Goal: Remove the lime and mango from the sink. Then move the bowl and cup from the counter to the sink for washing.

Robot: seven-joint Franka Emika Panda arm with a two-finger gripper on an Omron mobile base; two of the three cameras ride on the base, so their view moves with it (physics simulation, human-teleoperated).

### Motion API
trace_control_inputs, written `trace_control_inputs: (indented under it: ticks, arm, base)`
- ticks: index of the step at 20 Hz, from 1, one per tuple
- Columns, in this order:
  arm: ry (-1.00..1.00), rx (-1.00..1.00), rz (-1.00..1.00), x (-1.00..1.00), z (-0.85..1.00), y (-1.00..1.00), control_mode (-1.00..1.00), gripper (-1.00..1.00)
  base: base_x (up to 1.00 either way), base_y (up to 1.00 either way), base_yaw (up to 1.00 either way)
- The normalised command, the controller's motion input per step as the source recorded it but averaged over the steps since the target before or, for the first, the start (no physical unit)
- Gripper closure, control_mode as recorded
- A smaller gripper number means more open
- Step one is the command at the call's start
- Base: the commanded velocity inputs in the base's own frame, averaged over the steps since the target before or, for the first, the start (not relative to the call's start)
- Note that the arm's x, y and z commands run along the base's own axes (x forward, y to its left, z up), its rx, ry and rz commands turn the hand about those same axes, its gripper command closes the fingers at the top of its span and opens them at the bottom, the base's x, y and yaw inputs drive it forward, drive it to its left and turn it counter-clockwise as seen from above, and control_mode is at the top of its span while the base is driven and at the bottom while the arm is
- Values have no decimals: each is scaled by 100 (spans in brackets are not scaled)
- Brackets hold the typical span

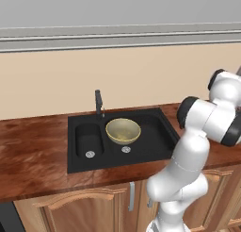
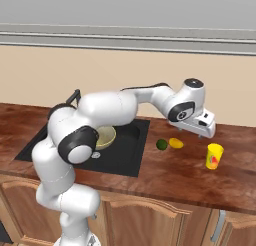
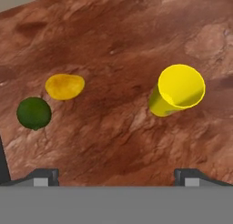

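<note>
Counter (image 1: 33, 151), reddish-brown wood grain: one, over light wooden cabinets (image 1: 84, 210).

Sink (image 1: 162, 127), black, set into the counter: one, with two basins, the smaller on the left in the left base view. Silver drains: two, one per basin (image 1: 90, 154). Dark faucet (image 1: 98, 103): one, at the sink's 12 o'clock edge in the left base view.

Bowl (image 1: 123, 131), olive-tan with a pale speckled inside: one, upright in the larger basin, just at 12 o'clock from that basin's drain in the left base view.

Lime (image 2: 161, 144), dark green, round: one, on the counter beside the sink's right edge in the right base view.

Mango (image 2: 176, 143), yellow-orange, oval: one, on the counter just at 3 o'clock from the lime in the right base view, the two very close; whether they touch cannot be told.

Cup (image 2: 214, 156), yellow with a red-orange mark on its side: one, upright on the counter, mouth open upward, at about 4 o'clock from the mango in the right base view and apart from it. In the hand view it lies at 3 o'clock from the two fruits.

End effector (image 2: 204, 133): one, hanging above the counter between mango and cup, its fingers spread wide apart with nothing between them.
</note>
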Motion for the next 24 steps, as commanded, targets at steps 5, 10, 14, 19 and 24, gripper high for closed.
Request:
trace_control_inputs:
  ticks: [5,10,14,19,24]
  arm:
    - [0,0,0,0,0,-17,-100,-100]
    - [0,0,0,0,0,-15,-100,-100]
    - [0,0,0,0,0,-13,-100,-100]
    - [0,0,0,0,-1,-14,-100,-100]
    - [0,0,0,0,-2,-14,-100,-100]
  base:
    - [0,0,0]
    - [0,0,0]
    - [0,0,0]
    - [0,0,0]
    - [0,0,0]
